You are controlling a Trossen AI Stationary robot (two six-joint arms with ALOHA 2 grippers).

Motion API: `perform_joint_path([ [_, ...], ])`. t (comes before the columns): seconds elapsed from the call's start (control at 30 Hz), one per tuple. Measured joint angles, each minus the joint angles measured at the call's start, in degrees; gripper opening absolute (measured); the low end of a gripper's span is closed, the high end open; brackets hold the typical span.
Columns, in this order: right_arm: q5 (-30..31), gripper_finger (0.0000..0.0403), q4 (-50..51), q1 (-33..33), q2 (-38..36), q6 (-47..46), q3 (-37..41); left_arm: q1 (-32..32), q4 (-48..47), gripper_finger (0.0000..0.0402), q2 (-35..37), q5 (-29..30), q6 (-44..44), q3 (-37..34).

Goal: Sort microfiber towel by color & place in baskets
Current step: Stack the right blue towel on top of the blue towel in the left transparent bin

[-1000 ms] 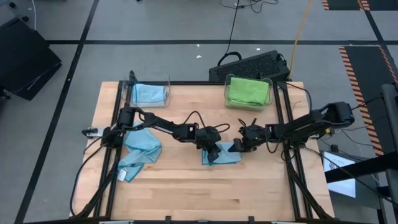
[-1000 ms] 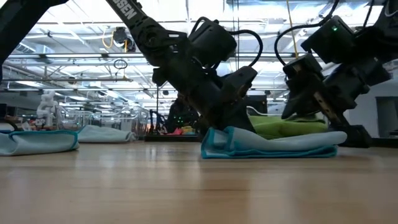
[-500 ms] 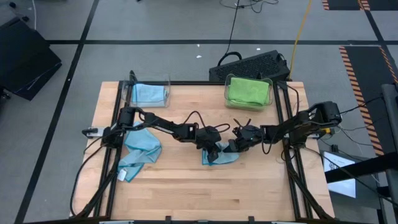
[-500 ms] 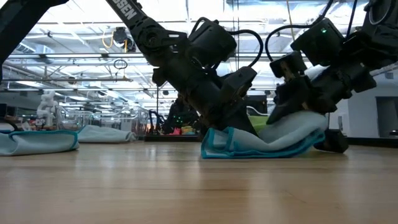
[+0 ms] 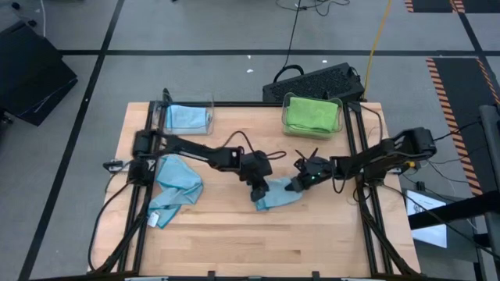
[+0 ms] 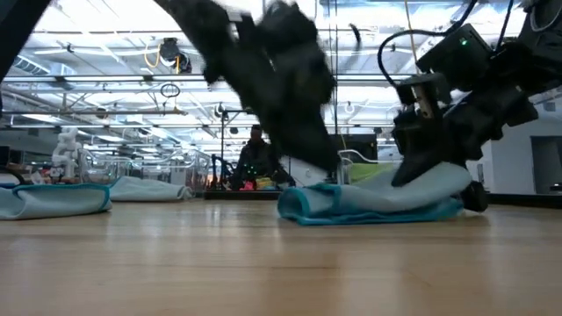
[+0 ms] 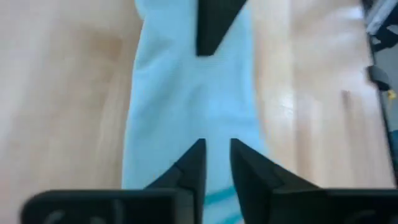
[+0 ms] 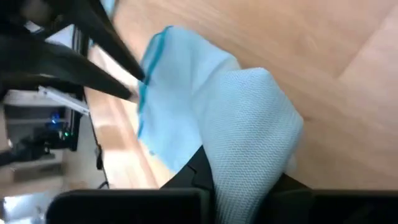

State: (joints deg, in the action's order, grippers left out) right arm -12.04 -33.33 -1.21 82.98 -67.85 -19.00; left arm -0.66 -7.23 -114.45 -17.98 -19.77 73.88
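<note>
1. Fingers of our right gripper (image 5: 297, 184) clench the blue towel's (image 5: 277, 193) edge mid-table; left gripper (image 5: 257, 190) sits slightly parted above it.
2. Towel's soft, light, floppy; we judge a bunched edge grips best.

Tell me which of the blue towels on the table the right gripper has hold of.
The folded blue towel at the table's middle, pinched at one end by the right gripper. The crumpled blue towel by the left edge lies untouched, and another blue one sits in a basket.
</note>
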Motion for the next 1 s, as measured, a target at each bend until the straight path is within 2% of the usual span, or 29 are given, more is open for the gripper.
perform_joint_path([
  [0.13, 0.0, 0.0018, 5.2, 0.0, -7.6, 7.0, -0.2, 0.5, -7.3, 0.0127, 8.1, 6.9, 4.1, 0.2],
  [0.27, 0.4, 0.0018, 9.0, 0.0, -14.3, 16.2, -0.5, 0.7, -5.8, 0.0199, 13.8, 14.5, 7.7, 0.2],
  [0.4, 3.2, 0.0018, 13.7, -0.4, -19.4, 25.5, -2.3, -0.9, -2.4, 0.0272, 15.1, 15.6, 6.2, 0.3],
  [0.5, 3.3, 0.0018, 15.1, -0.4, -21.7, 34.2, -4.4, -1.9, -0.1, 0.0301, 14.5, 15.8, 7.3, 0.3],
  [0.6, 3.3, 0.0018, 17.2, -0.4, -23.2, 41.7, -6.6, -2.9, 2.8, 0.0306, 13.6, 13.2, 8.8, 0.3],
  [0.73, 4.9, 0.0018, 20.4, -0.4, -23.7, 47.3, -9.2, -4.3, 7.3, 0.0289, 12.0, 4.8, 9.8, 0.4],
  [0.87, 6.2, 0.0019, 21.2, -0.4, -23.6, 49.1, -9.9, -5.5, 7.5, 0.0263, 10.7, -3.7, 7.0, 0.3],
  [1.0, 7.8, 0.0018, 22.9, -0.3, -23.7, 49.1, -9.9, -5.9, 6.0, 0.0242, 9.5, -6.0, 4.4, 0.3],
])
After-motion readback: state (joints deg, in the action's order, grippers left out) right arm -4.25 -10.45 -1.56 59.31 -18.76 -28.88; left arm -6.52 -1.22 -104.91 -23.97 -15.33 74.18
